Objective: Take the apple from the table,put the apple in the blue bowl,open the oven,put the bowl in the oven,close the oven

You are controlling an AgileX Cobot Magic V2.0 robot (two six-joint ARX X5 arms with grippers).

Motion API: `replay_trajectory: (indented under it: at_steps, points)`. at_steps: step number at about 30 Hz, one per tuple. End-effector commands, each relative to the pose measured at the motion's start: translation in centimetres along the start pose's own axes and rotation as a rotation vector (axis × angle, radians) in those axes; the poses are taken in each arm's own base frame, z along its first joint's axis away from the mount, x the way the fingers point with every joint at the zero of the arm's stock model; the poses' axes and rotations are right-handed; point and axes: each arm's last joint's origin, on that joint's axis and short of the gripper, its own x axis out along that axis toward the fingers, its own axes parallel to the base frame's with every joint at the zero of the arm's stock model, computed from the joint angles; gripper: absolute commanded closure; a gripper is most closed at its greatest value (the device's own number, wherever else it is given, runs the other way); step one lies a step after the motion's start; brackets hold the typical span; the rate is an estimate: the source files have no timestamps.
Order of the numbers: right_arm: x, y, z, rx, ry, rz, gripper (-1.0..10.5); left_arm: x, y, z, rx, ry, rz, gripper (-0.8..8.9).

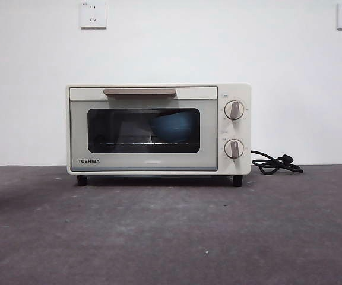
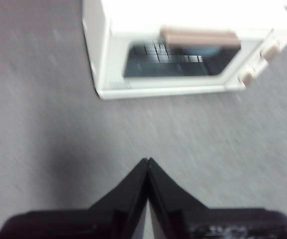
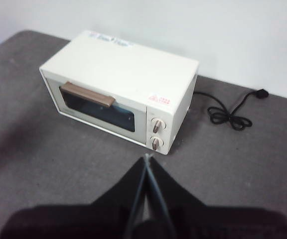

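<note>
The cream oven (image 1: pixel 158 129) stands at the back of the dark table (image 1: pixel 171 231) with its glass door closed. Through the glass, the blue bowl (image 1: pixel 172 126) rests on the rack inside. The apple is hidden from view. In the left wrist view the oven (image 2: pixel 183 45) lies ahead, and my left gripper (image 2: pixel 148 162) hovers shut over bare table, holding nothing. My right gripper (image 3: pixel 147 158) is also shut and empty, raised above the table in front of the oven (image 3: pixel 118 87). Neither gripper shows in the front view.
A black power cord (image 1: pixel 275 163) lies coiled on the table to the right of the oven, and the cord (image 3: pixel 230 112) shows again in the right wrist view. A white wall with two sockets stands behind.
</note>
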Motion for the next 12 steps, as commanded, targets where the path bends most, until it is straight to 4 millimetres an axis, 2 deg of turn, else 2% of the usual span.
replay_trajectory:
  at_steps: [1,6,12]
  points:
    - [1.1,0.2,0.0,-0.018,0.05,-0.004,9.5,-1.4,-0.4,-0.2,0.096,-0.065,0.038,8.17]
    - [3.5,0.8,0.5,-0.031,0.108,-0.006,9.5,-2.8,-0.7,-1.8,0.223,-0.138,0.077,8.17]
    - [6.3,1.4,0.9,-0.045,0.173,-0.007,9.5,-1.4,-0.2,-5.2,0.282,-0.268,0.083,8.17]
